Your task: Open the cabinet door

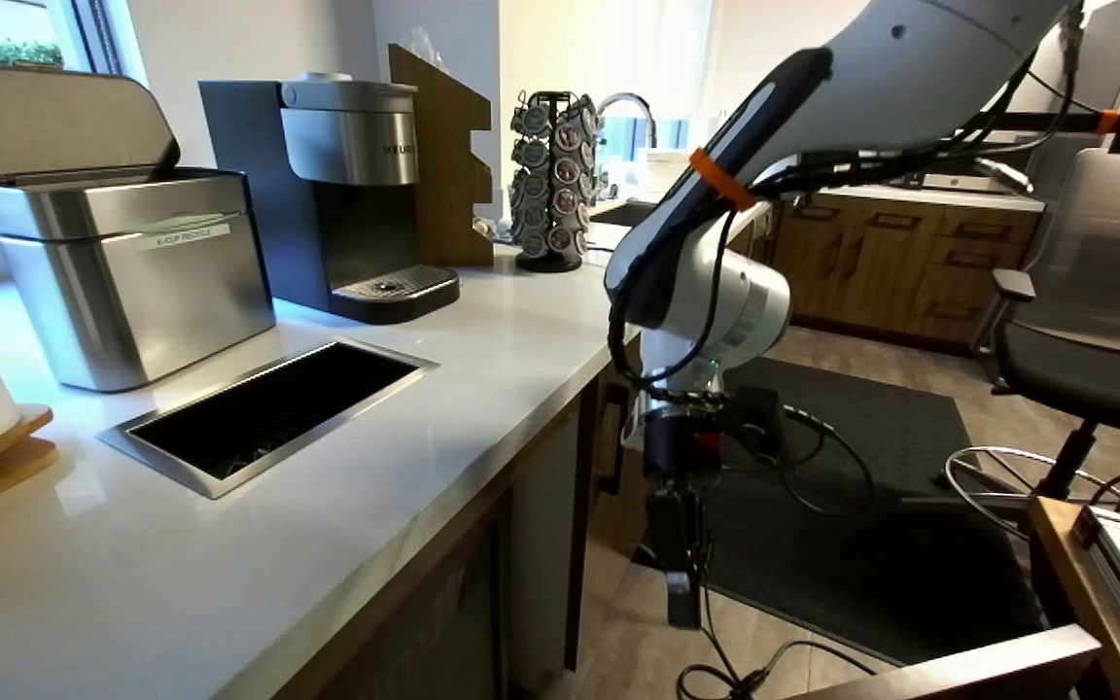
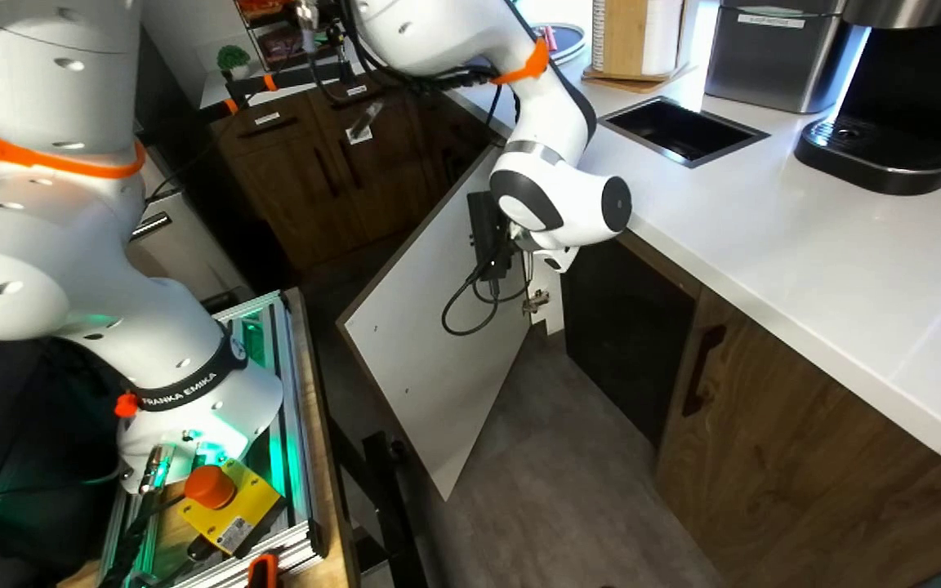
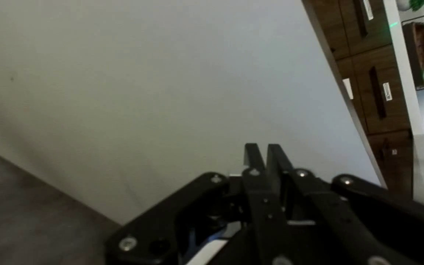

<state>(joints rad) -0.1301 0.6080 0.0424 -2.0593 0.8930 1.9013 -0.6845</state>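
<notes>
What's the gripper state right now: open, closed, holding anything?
Gripper: nearly closed, only a slim gap showing in the wrist view, nothing held.

Seen past the gripper point(image 1: 684, 612): a black mat point(image 1: 861, 544) on wood-look flooring point(image 1: 628, 622), a grey office chair point(image 1: 1095, 272), brown cabinets point(image 1: 910, 267); across the white counter point(image 1: 375, 457) alongside, daylight at a window point(image 1: 6, 34).

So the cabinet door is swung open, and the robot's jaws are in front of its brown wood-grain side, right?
Not quite: the side is wrong. The cabinet door is indeed swung open, but the jaws are in front of its plain, pale inner side, as the wrist view shows.
</notes>
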